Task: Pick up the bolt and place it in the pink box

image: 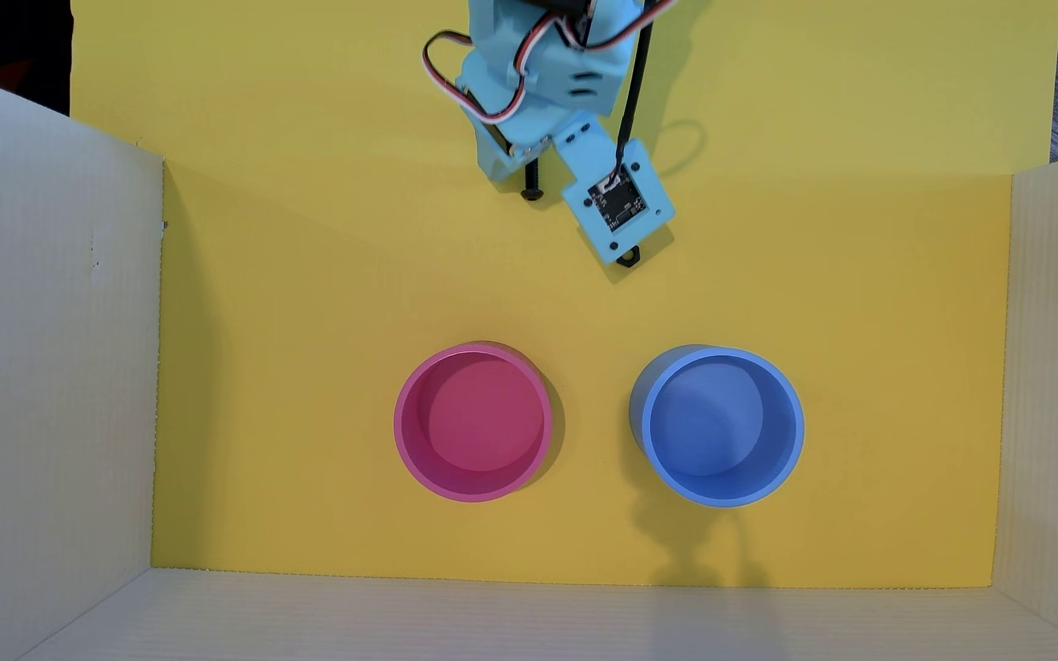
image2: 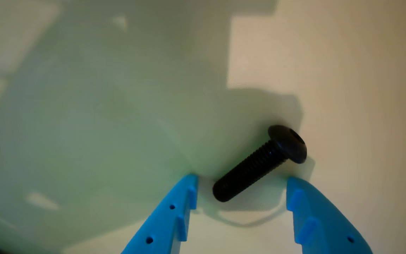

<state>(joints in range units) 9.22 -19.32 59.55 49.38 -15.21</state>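
Fingertips of the tool (image2: 240, 183) are seen spread apart in the wrist view, nothing gripped between them, with the threaded end of the bolt (image2: 259, 163) lying in the gap just ahead of the tips. The bolt rests flat on the bench (image2: 365, 106), and its long axis is skewed to the closing line: the shaft end sits nearer the left fingertip as that view shows it, while the rounded head points away and toward the right one. A closing stroke is judged likely to catch the shaft only if the tool is eased a little further forward, and the skew may roll the bolt. Farther off, in the overhead view, the pink box (image: 473, 496) is seen well beyond the tool, empty, with a blue container (image: 720, 502) beside it.
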